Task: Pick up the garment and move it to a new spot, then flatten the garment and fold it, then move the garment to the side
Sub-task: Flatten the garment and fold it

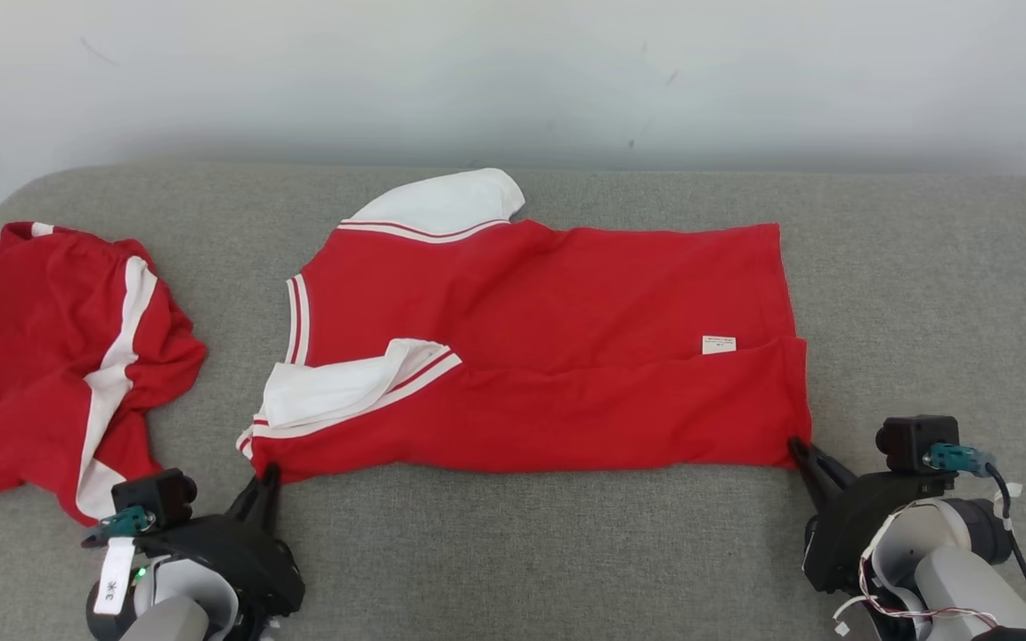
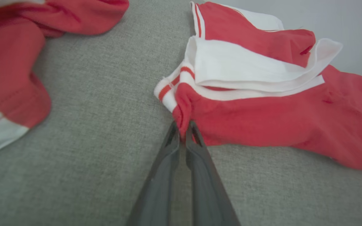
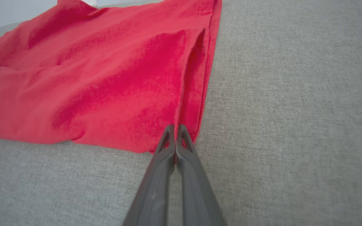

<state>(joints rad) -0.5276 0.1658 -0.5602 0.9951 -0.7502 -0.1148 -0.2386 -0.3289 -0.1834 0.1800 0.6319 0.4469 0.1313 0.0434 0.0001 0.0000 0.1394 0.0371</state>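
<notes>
Head view: a red garment (image 1: 549,356) lies spread on a grey surface (image 1: 513,552). My left gripper (image 1: 267,479) and right gripper (image 1: 800,448) each pinch a near corner.

garment (image 1: 566,374) on couch (image 1: 923,312) | second garment (image 1: 32,356) left, apart | wall (image 1: 513,71) behind

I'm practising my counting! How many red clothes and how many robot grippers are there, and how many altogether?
Red clothes: 2, the spread-out shirt and the crumpled garment
Grippers: 2, the left gripper and the right gripper, each pinching the shirt's near edge
Total: 4
</notes>
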